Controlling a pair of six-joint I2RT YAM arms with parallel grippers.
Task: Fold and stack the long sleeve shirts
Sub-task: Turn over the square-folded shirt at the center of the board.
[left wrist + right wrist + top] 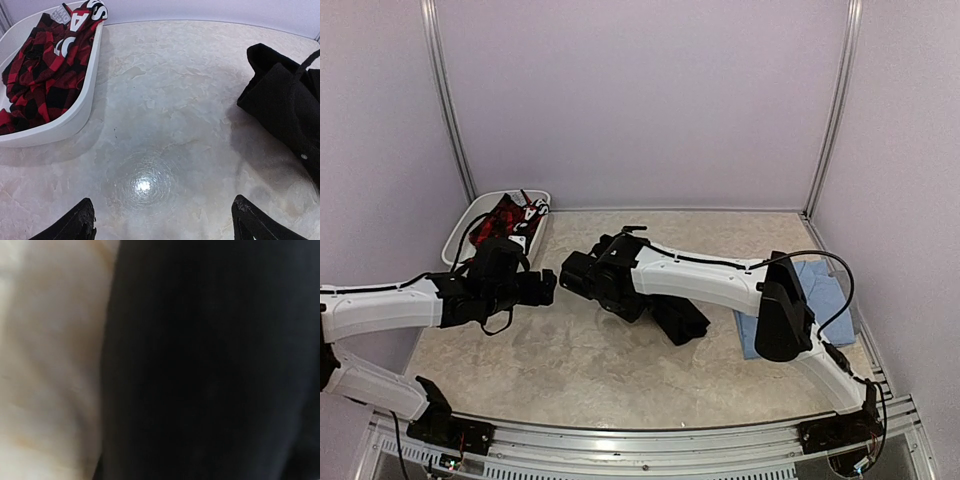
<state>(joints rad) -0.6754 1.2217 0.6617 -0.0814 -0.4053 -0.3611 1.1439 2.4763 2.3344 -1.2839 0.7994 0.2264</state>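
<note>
The black long sleeve shirt (680, 318) lies bunched mid-table, mostly under my right arm. The left wrist view shows it at the right (285, 105), with one white button visible. My right gripper (578, 274) reaches left over the table's middle. Black cloth (210, 360) fills the right wrist view and hides the fingers, and the gripper looks shut on that shirt. The light blue shirt (820, 290) lies flat at the right edge. My left gripper (548, 287) hovers open just left of the right one. Between its fingertips (82, 222) there is only bare table, and the gripper (165, 222) holds nothing.
A white bin (460, 232) holding a red and black plaid garment (45, 75) stands at the back left. Frame posts and pale walls enclose the table on three sides. A metal rail (650, 440) runs along the near edge.
</note>
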